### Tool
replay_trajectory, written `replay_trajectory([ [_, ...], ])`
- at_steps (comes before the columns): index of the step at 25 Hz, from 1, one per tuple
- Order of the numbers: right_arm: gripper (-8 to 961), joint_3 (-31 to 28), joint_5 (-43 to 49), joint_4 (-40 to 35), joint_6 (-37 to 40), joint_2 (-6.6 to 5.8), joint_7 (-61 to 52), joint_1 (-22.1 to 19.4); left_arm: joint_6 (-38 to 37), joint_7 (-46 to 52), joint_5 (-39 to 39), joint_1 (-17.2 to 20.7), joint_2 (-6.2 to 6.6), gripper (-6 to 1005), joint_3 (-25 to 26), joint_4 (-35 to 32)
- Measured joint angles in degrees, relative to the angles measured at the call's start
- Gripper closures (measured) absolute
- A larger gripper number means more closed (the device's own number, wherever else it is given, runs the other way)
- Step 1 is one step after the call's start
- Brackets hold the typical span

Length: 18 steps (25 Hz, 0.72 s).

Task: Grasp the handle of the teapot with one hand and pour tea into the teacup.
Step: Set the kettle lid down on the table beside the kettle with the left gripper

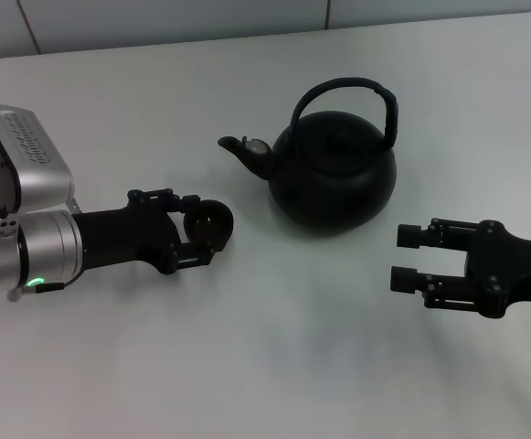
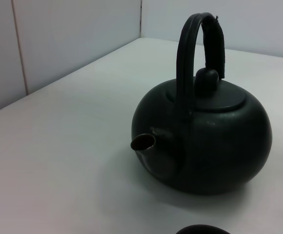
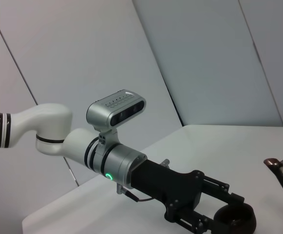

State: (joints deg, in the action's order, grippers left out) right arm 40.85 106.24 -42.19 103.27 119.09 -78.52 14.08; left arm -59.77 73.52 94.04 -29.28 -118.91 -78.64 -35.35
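Here we see one teapot (image 1: 334,174) standing upright on the white table (image 1: 247,347), a little right of centre and toward the far side, its spout (image 1: 242,149) pointing left. Its single arched handle (image 1: 347,96) stands free above the lid. One teacup (image 1: 208,224) sits to the near left of the pot, and the left gripper (image 1: 192,230) has its jaws clamped on it, holding it low over the table. The right gripper (image 1: 411,258) waits to the near right of the pot, jaws apart and holding nothing, well clear of the handle.

In our judgement, the main risk is the reach: the right gripper is raised well above the table beside the pot, and moving straight in could nudge the pot instead of catching the hoop. A loose grip on the handle could let the pot swing when tilted. The spout and cup are also apart, so pouring before they line up would spill tea on the table.
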Motion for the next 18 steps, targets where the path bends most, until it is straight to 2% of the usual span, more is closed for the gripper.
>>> replay_trajectory([
  [18, 254, 0.0, 0.0, 0.0, -0.3, -0.03, -0.6, 0.4, 1.6, 0.0, 0.3, -0.3, 0.00, 323, -0.7, 0.3],
])
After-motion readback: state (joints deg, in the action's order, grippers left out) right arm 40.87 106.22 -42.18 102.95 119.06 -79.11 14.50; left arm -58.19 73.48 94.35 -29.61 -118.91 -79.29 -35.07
